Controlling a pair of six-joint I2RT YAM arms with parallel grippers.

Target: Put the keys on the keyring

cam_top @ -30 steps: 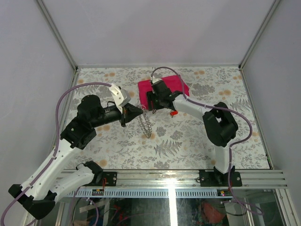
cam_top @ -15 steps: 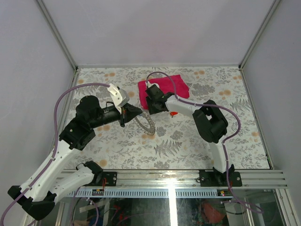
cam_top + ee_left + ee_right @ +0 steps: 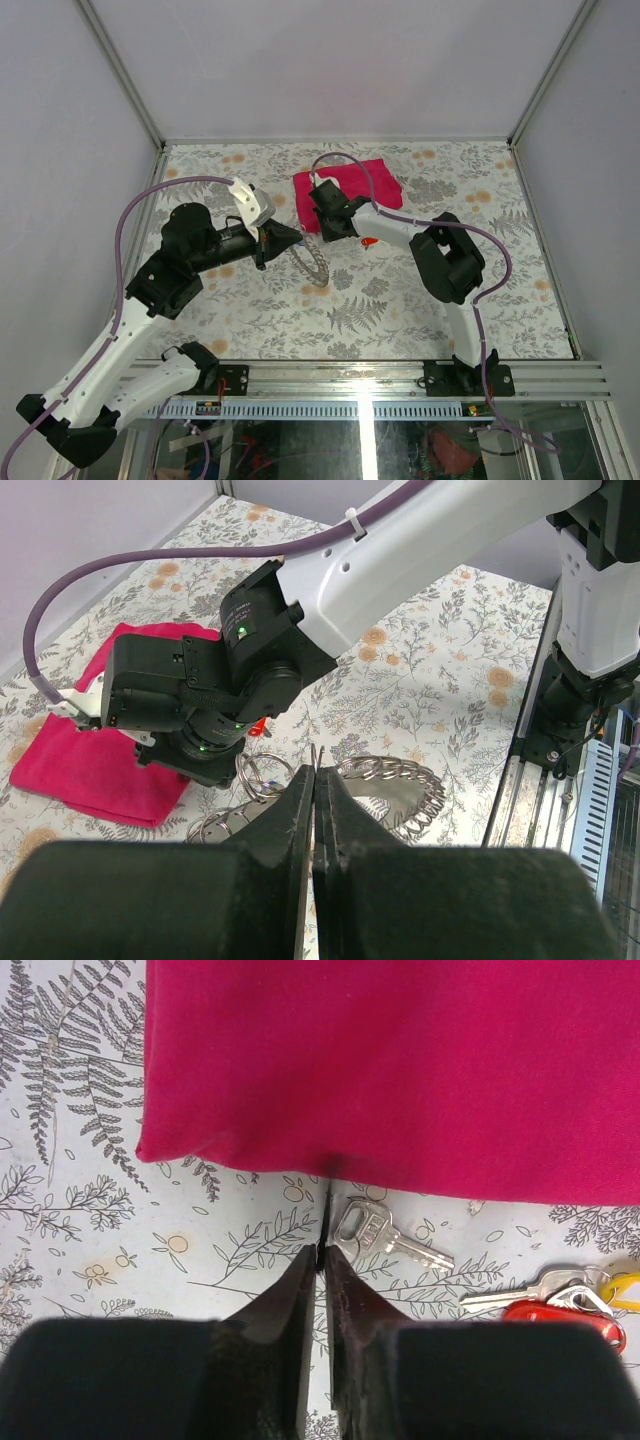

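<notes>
My left gripper is shut on the keyring, a big coil of silver wire held high above the table. A small ring shows at its far side. My right gripper points down at the near edge of the pink cloth. Its jaws are nearly together on a thin dark edge. A loose silver key lies flat just right of the fingertips. More keys with a red tag lie further right.
The pink cloth lies at the back of the flowered table. The two arms meet closely at the table's middle. Purple cables loop over both arms. A metal rail runs along the near edge.
The right arm came down a little at the cloth's near edge and its jaws closed from wide to nearly together. The keyring turned flatter towards the camera. The left gripper stayed shut and barely moved.
</notes>
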